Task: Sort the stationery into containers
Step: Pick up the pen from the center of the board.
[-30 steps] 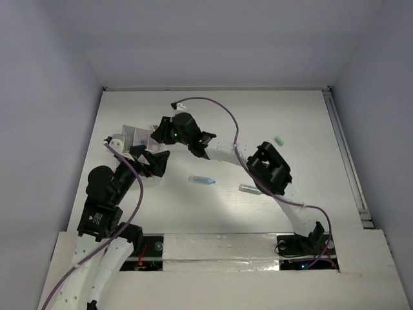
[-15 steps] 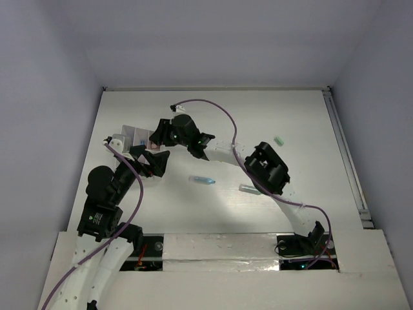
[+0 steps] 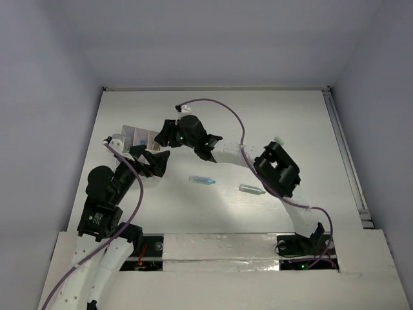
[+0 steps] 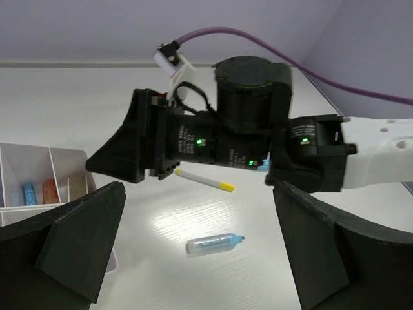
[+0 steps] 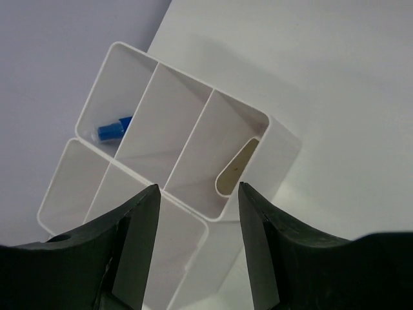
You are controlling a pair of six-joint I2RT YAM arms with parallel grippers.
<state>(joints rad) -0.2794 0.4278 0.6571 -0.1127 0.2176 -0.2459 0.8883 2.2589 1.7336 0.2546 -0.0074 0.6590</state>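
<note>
Where the overhead view looks down on the table, the small white plastic box with six square compartments (image 3: 133, 135) sits at ten o'clock, partly covered by both arms. The right gripper (image 3: 164, 132) hangs at its three o'clock edge, the left gripper (image 3: 152, 161) near its five o'clock corner. A clear capsule with a blue tip (image 3: 202, 180) lies mid-table, its long axis nine to three. A grey-green capsule (image 3: 251, 189) lies well apart at its three o'clock, and a small teal piece (image 3: 279, 139) shows beside the right arm.

From the left wrist, the left gripper's fingers (image 4: 77, 239) are spread wide and hold nothing. The clear capsule lies on the table between them, its tip toward three. A thin white pen with a yellow end (image 4: 205, 181) runs ten to four, yellow at four.

From the right wrist, the right gripper's fingers (image 5: 139, 252) are parted and empty above the box. A blue piece (image 5: 113, 128) lies in a ten o'clock compartment, its axis eight to two. A tan-grey rounded block (image 5: 235, 168) leans in the three o'clock corner compartment, its axis seven to one.
</note>
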